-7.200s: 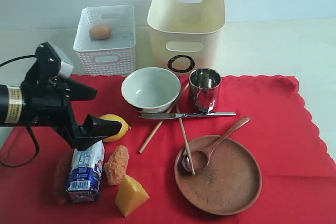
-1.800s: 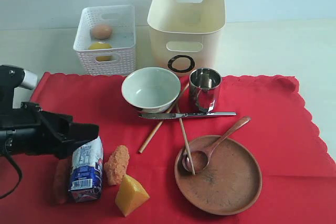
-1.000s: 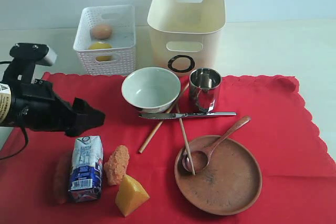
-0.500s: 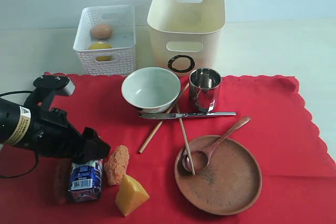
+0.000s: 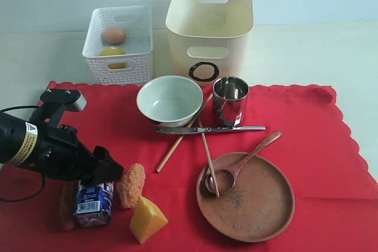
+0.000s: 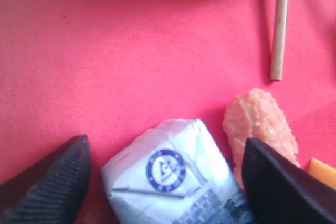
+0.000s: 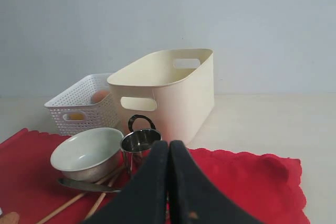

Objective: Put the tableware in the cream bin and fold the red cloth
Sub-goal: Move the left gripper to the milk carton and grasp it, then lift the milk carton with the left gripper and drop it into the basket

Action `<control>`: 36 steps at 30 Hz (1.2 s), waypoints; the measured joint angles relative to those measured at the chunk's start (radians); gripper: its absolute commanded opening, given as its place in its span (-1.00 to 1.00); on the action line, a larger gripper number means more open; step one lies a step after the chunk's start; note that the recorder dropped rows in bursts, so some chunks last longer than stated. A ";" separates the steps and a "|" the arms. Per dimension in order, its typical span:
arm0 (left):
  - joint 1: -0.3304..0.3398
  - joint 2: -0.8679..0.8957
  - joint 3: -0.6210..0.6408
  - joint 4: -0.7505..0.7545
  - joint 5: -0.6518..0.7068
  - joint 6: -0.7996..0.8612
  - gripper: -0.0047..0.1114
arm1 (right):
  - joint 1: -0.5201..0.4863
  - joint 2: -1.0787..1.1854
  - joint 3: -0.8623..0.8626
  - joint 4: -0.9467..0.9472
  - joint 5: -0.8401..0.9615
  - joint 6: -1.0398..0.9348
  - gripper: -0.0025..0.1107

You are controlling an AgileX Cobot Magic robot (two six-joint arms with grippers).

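On the red cloth [image 5: 307, 128] lie the pale bowl [image 5: 169, 98], steel cup [image 5: 230, 100], knife [image 5: 209, 129], two chopsticks [image 5: 207, 151], and the wooden spoon [image 5: 239, 163] resting on the wooden plate [image 5: 254, 202]. The cream bin [image 5: 209, 30] stands behind them. My left gripper [image 5: 109, 172] is low at the front left, open, its jaws straddling the top of a milk carton [image 6: 173, 182] with a gap on one side. My right gripper [image 7: 169, 145] is shut on nothing, out of the exterior view, facing the cup [image 7: 139, 142] and bowl [image 7: 86, 153].
A white perforated basket [image 5: 118, 45] at the back left holds an egg [image 5: 113, 35] and a lemon [image 5: 112, 53]. An orange breaded piece [image 5: 133, 184] and a cheese wedge [image 5: 147, 219] lie right beside the milk carton [image 5: 91, 205].
The lemon went from the cloth into the white basket. My left gripper has since come down and forward over the milk carton, its jaws narrowing slightly. The right gripper stayed shut.
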 measured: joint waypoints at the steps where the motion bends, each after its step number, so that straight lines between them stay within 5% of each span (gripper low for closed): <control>1: 0.000 0.000 0.000 -0.003 0.000 0.000 -0.07 | 0.000 0.000 0.000 0.000 0.000 0.000 -0.96; 7: 0.000 0.002 -0.002 -0.003 0.013 0.000 -0.92 | 0.000 0.000 0.000 0.000 0.000 0.000 -0.96; 24: 0.000 -0.027 -0.131 0.010 -0.130 0.004 -0.91 | 0.000 0.000 0.000 0.000 0.025 0.000 -0.96; 36: 0.106 -0.134 -0.287 0.012 -0.165 -0.004 -0.91 | 0.000 0.000 0.000 0.000 0.025 0.000 -0.96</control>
